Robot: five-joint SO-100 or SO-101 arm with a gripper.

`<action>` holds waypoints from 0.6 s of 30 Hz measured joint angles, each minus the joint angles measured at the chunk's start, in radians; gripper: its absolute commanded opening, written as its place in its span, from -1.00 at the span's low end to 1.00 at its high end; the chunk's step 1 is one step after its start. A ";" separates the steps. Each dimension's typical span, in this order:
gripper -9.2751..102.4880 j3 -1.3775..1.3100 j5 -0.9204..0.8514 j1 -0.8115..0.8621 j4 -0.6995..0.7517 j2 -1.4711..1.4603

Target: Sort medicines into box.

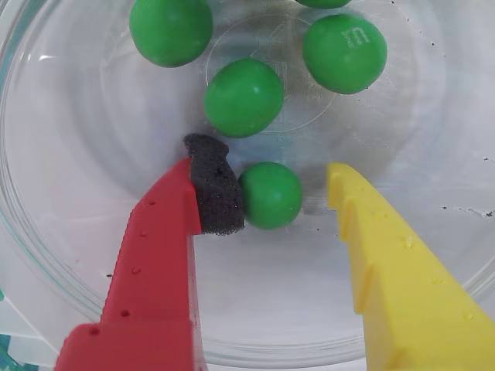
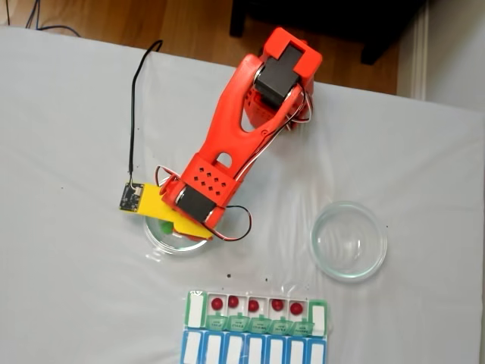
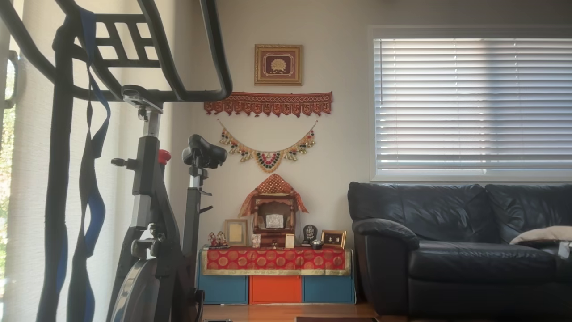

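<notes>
Clear glass dish (image 1: 433, 139) cradles glossy round green medicines (image 1: 270, 195).

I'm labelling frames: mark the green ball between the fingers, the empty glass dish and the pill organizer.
green ball (image 1: 270, 195), wrist view, centre of its face.
empty glass dish (image 2: 317, 231), fixed view, left rim.
pill organizer (image 2: 195, 309), fixed view, left green lid.

The other view looks into a living room. A black exercise bike with a padded saddle (image 3: 203, 152) stands at the left, blue straps (image 3: 91, 197) hanging from its handlebars. On the pale wall hang a gold-framed picture (image 3: 278, 64), a red embroidered banner (image 3: 268, 103) and a beaded garland (image 3: 267, 154). Below, a small wooden shrine (image 3: 273, 219) sits on a red patterned cloth (image 3: 273, 260) over blue and orange storage cubes (image 3: 275, 289). A black leather sofa (image 3: 464, 250) stands under white slatted blinds (image 3: 473, 103); the pale thing on its right end (image 3: 543, 235) is perhaps a cushion.
</notes>
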 measured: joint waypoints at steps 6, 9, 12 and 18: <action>-0.53 0.009 0.000 -0.009 -0.009 0.002; -0.54 0.017 0.000 -0.009 -0.021 0.002; -0.56 0.026 0.000 -0.009 -0.029 0.011; -0.58 0.052 0.000 -0.018 -0.044 0.028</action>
